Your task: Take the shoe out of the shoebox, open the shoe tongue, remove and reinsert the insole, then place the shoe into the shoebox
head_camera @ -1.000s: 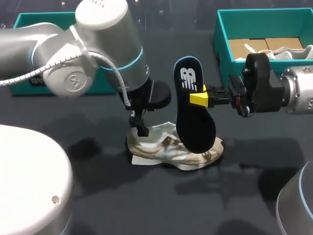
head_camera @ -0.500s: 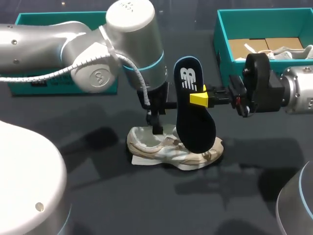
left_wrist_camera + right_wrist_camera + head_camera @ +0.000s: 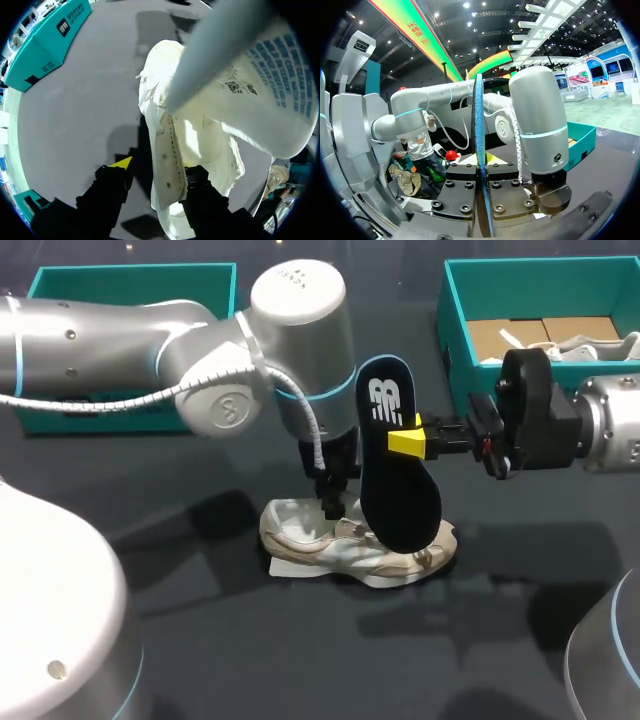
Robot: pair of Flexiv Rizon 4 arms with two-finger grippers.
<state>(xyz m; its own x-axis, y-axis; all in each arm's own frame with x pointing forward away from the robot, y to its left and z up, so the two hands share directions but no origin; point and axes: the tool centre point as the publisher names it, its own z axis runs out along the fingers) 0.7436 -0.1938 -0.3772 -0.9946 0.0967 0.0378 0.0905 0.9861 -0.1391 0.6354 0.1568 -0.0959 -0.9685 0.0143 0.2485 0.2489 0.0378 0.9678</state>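
In the head view the shoe (image 3: 340,543) stands on its sole on the dark table (image 3: 200,640), well apart from the shoebox (image 3: 455,310) at the far right. The right gripper (image 3: 405,441) comes in level from the right and is clamped on the edge of the dark insole (image 3: 397,480), which stands upright with its lower end at the shoe. The left gripper (image 3: 333,502) points down at the shoe's opening. In the left wrist view the left gripper (image 3: 157,170) is parted, with the shoe's (image 3: 167,150) upper edge in the gap; one finger (image 3: 197,177) is at the shoe, while the yellow-tipped one (image 3: 120,165) stands apart from it. The insole's pale underside (image 3: 260,85) looms beside it. In the right wrist view the right gripper (image 3: 481,172) is closed on the insole (image 3: 480,125), seen edge-on between both fingers.
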